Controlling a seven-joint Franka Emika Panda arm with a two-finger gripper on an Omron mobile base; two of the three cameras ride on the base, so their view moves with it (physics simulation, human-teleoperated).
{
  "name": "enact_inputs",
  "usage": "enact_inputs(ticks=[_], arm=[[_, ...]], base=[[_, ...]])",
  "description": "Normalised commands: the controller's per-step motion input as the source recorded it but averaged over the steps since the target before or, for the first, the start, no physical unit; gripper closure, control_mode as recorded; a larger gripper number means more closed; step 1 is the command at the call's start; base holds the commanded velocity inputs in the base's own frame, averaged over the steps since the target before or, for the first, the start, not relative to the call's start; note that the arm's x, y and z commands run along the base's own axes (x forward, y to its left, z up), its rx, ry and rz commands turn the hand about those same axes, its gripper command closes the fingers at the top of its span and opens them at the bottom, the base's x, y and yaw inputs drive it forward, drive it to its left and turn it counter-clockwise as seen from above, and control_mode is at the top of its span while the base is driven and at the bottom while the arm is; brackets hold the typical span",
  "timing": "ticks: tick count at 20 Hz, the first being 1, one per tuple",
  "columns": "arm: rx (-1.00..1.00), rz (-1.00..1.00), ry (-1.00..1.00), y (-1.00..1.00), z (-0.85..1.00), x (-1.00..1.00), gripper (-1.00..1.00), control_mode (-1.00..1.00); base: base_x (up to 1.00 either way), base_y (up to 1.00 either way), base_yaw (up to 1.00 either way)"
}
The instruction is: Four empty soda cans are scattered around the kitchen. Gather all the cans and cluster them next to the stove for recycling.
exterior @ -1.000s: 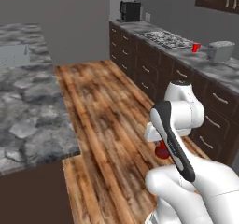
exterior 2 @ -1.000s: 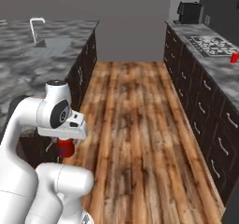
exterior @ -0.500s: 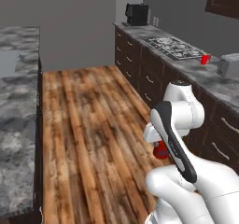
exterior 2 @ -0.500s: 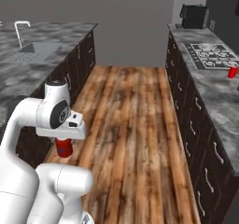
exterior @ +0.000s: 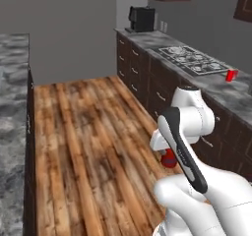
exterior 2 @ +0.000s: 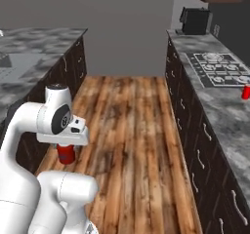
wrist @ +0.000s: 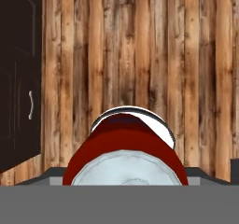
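A red soda can (wrist: 125,148) with a silver-grey top sits clamped in the gripper (exterior 2: 67,152) over the wooden floor (exterior: 93,146); its lower body is hidden, fingers unseen.

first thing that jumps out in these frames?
The red soda can hanging under the white arm's gripper, carried above the wooden floor in mid-aisle. Next, a second red can standing on the grey counter just beside the stove.
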Motion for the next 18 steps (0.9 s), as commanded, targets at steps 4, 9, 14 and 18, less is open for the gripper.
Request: enact_inputs(ticks=[4, 9, 14, 18], arm=[[0.00, 0.00, 0.00, 0.00, 0.00, 0.00, 1.00, 1.00], [0.00, 0.00, 0.00, 0.00, 0.00, 0.00, 1.00, 1.00], [0.00, 0.00, 0.00, 0.00, 0.00, 0.00, 1.00, 1.00], [0.00, 0.00, 0.00, 0.00, 0.00, 0.00, 1.00, 1.00]], base=[[1.00, 0.04, -0.26], [1.00, 0.02, -0.39], [0.85, 0.15, -0.54], [0.82, 0.01, -0.56]])
